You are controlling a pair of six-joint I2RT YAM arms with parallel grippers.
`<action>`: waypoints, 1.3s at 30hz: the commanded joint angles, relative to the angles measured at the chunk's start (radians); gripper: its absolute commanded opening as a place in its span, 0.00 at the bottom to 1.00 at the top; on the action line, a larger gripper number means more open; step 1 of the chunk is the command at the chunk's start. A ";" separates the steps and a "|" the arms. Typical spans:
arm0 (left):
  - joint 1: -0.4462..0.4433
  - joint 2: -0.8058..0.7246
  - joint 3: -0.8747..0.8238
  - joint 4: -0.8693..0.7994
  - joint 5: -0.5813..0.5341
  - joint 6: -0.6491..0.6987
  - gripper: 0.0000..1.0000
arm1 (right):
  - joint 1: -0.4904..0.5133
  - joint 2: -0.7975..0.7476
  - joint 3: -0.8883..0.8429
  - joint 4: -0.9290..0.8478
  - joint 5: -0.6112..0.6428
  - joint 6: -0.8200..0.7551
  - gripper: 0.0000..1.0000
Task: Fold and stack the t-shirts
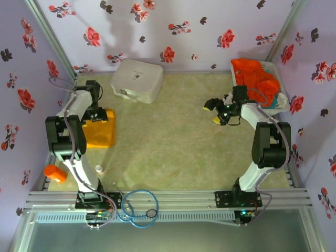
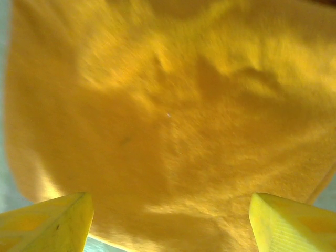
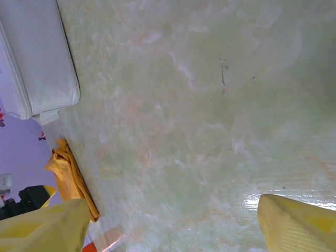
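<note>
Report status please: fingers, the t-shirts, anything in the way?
Left fingers open over the folded yellow t-shirt. Right fingers open over the table. Red-orange t-shirt heaped in the basket, unfolded. White case not in the way.

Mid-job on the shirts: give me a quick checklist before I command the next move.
1. Left pincer open over yellow t-shirt: ok.
2. Left pincer clear of the cloth: cannot tell.
3. Yellow t-shirt folded on table: ok.
4. Right pincer open above bare table: ok.
5. Red-orange t-shirt folded: not ok, heaped in white basket.
6. Shirts stacked: not ok, far apart.
</note>
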 commanded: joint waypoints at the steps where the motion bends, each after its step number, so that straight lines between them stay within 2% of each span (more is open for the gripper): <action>1: 0.019 0.028 -0.036 0.029 0.094 -0.038 0.78 | 0.009 -0.033 -0.012 -0.023 0.017 -0.025 0.84; 10: 0.077 0.089 -0.077 0.075 0.133 0.002 0.77 | 0.008 -0.021 -0.018 -0.015 0.019 -0.028 0.83; 20: 0.077 0.211 -0.007 0.076 0.138 0.055 0.74 | 0.009 -0.023 -0.014 -0.019 0.020 -0.027 0.83; 29: 0.076 0.238 0.040 0.126 0.139 0.074 0.74 | 0.008 -0.020 -0.010 -0.019 0.021 -0.028 0.83; 34: 0.062 0.245 0.061 0.132 0.138 0.088 0.73 | 0.009 -0.019 -0.013 -0.024 0.025 -0.028 0.83; 39: 0.008 0.248 0.056 0.129 0.121 0.098 0.72 | 0.009 -0.021 -0.015 -0.022 0.025 -0.026 0.83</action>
